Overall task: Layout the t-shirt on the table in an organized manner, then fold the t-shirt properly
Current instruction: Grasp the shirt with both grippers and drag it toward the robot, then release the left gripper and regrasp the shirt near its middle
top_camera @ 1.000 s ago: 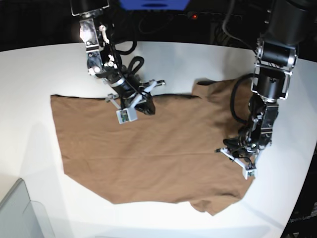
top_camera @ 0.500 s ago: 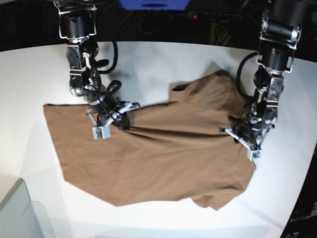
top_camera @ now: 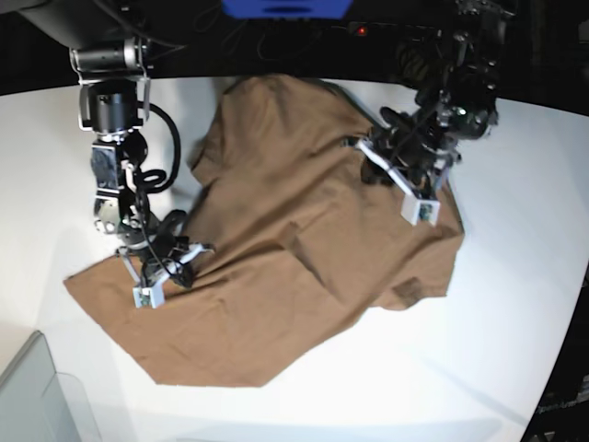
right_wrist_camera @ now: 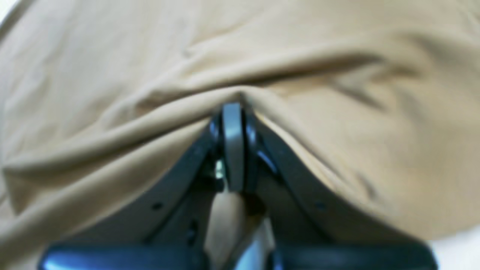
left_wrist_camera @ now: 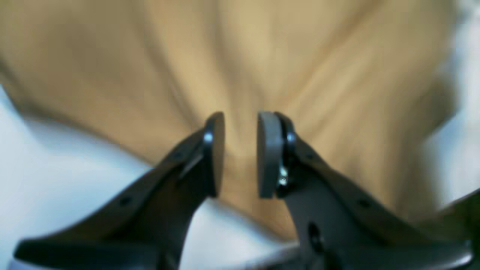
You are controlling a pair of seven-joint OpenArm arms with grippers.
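- My right gripper (right_wrist_camera: 233,112) is clamped tight on a ridge of the t-shirt (top_camera: 276,249), down near the table's (top_camera: 515,331) left edge.
- My left gripper (left_wrist_camera: 240,150) has its pads apart with nothing between them, so it's not gripping; it's up by the far edge.
- The shirt lies rumpled across the middle of the table, and a grey bin (top_camera: 37,396) pokes in at the near left corner.

Even, bright overhead light; soft shadows edge the t-shirt (top_camera: 304,239). Both wrist views blur beyond the fingertips. Far background dark.
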